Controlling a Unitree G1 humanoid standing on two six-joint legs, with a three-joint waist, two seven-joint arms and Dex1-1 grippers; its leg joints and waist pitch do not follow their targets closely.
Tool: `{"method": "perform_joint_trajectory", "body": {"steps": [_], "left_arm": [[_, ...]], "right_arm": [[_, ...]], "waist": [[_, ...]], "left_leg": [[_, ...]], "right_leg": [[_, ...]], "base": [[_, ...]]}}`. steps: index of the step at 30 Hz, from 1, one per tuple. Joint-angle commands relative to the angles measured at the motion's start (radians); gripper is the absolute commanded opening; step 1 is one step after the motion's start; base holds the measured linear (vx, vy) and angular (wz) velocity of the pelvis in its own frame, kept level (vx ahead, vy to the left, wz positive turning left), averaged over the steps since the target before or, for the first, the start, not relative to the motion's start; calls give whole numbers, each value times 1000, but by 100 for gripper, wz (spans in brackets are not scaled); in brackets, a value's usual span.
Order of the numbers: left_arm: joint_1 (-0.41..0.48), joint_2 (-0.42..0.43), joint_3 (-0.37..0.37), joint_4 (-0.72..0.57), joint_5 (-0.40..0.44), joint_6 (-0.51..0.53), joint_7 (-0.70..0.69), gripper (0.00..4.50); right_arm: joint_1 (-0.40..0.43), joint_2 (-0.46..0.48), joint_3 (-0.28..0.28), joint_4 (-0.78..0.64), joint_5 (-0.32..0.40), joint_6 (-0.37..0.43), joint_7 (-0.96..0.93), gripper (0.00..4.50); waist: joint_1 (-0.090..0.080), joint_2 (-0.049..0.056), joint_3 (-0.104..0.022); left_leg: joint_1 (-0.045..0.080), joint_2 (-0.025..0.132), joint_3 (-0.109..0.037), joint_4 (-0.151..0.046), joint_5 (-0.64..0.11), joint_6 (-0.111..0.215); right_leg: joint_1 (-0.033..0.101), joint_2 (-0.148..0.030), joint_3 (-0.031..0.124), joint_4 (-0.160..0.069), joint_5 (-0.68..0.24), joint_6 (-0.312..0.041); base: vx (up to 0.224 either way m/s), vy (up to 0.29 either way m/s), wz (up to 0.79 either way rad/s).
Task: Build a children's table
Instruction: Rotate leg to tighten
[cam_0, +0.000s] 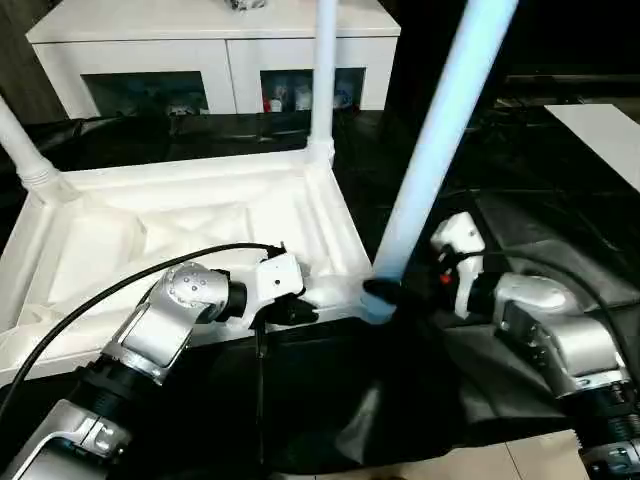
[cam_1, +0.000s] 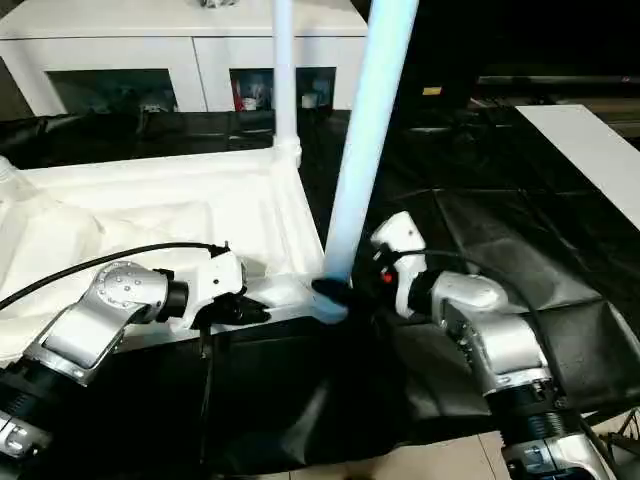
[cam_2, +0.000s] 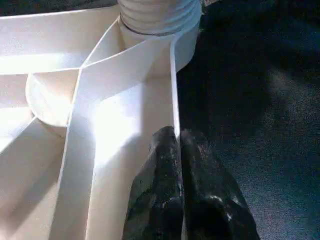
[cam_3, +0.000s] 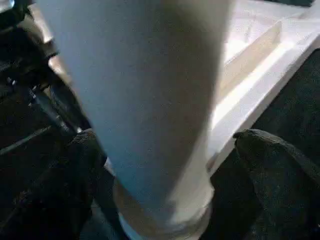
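The children's table lies upside down on a black cloth, its ribbed white top (cam_0: 150, 235) facing up. Three round white legs stand in its corners: far left (cam_0: 22, 145), far right (cam_0: 322, 75) and near right (cam_0: 440, 140). My right gripper (cam_0: 385, 295) is open around the base of the near right leg (cam_3: 150, 100); its fingers (cam_3: 280, 170) stand on either side with a gap. My left gripper (cam_2: 179, 145) is shut on the thin near rim (cam_2: 174, 90) of the top, just left of that leg's socket (cam_2: 157, 15).
A white cabinet (cam_0: 215, 50) with glass-fronted compartments stands behind the table. The black cloth (cam_0: 400, 420) covers the ground and folds near the front. A white board (cam_0: 600, 130) lies at the far right. Pale floor (cam_0: 520, 462) shows at the near edge.
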Motion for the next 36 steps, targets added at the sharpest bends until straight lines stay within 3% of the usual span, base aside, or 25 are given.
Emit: {"method": "perform_joint_trajectory", "body": {"steps": [1,6,16,25,27,29,30,34,36], "left_arm": [[7,8,-20,-28,-2,-21,-20,0],[11,9,-19,-29,-4,-20,-25,0],[10,10,-20,-26,-1,-27,-21,0],[12,6,-24,-19,-1,-25,-24,0],[18,-14,-24,-17,0,-1,2,0],[20,-33,-23,-15,3,18,27,0],[20,-44,-23,-13,5,28,42,0],[-3,-161,-29,45,53,89,203,0],[-35,-244,-22,101,76,140,313,0]], "right_arm": [[-6,-11,10,12,-8,8,18,432],[-14,-8,35,54,-38,-10,40,376],[-18,-9,34,71,-54,-24,51,292],[-5,19,19,84,-43,-30,52,273],[-15,69,-8,137,-64,-38,-60,273],[-26,106,-33,181,-78,-44,-150,272],[-33,127,-47,206,-83,-46,-198,272],[-87,271,-140,361,-103,-58,-542,272],[-124,342,-161,428,-110,-66,-679,272]], "waist": [[-3,1,-66],[-3,1,-67],[-2,1,-65],[-2,1,-69],[-4,2,-69],[-11,-1,-65],[-14,0,-63],[-40,2,-59],[-47,1,-59]], "left_leg": [[32,58,-24,-75,-203,13],[31,57,-24,-71,-186,27],[33,57,-25,-69,-222,15],[32,56,-24,-64,-185,30],[32,55,-23,-64,-187,29],[28,54,-27,-69,-224,6],[31,54,-26,-71,-246,-1],[31,52,-38,-76,-350,-59],[39,50,-38,-75,-379,-72]], "right_leg": [[38,-61,38,-47,-108,-251],[40,-59,36,-44,-101,-260],[38,-59,38,-47,-162,-252],[40,-57,36,-39,-104,-265],[37,-58,37,-40,-109,-269],[40,-60,36,-44,-178,-255],[34,-59,37,-49,-205,-251],[28,-61,34,-59,-364,-206],[19,-60,35,-67,-392,-195]], "base": [[0,0,0],[0,0,0],[0,0,0],[0,0,0],[0,0,0],[0,0,0],[0,0,0],[0,0,0],[0,0,0]]}}
